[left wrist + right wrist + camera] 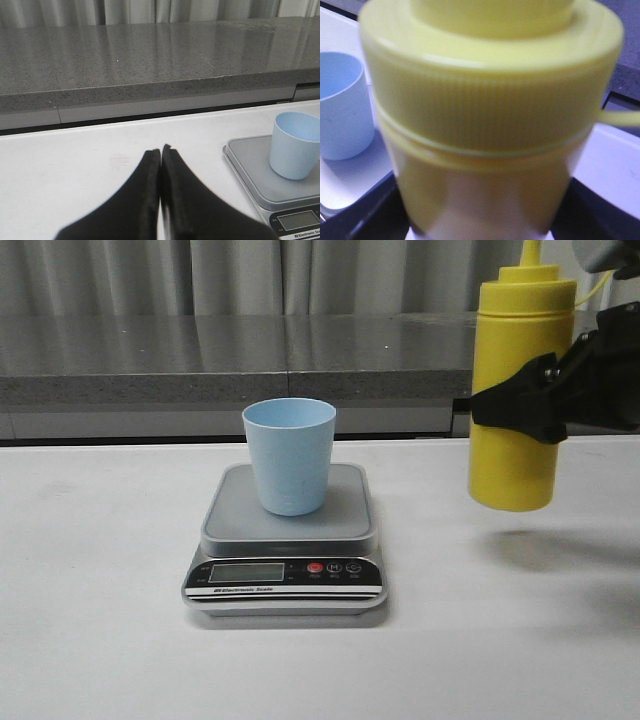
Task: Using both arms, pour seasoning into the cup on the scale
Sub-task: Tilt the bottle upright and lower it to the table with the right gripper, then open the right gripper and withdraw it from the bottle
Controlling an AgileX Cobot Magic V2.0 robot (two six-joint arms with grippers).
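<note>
Two grippers: right gripper (525,405) clamps seasoning bottle (518,390) mid-body, upright, raised off table (100,570) right of scale (287,545). Cup (289,455) stands on platform. Left gripper (160,152) fingers pressed together, empty.

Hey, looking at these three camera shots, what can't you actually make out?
- Scale display: digits too small in the front view, cut off by the edge in the left wrist view.
- Bottle nozzle tip: cut off by the front view's top edge.
- Right gripper fingers: hidden behind the blurred bottle in the right wrist view.
- Cup contents: inside barely visible.
</note>
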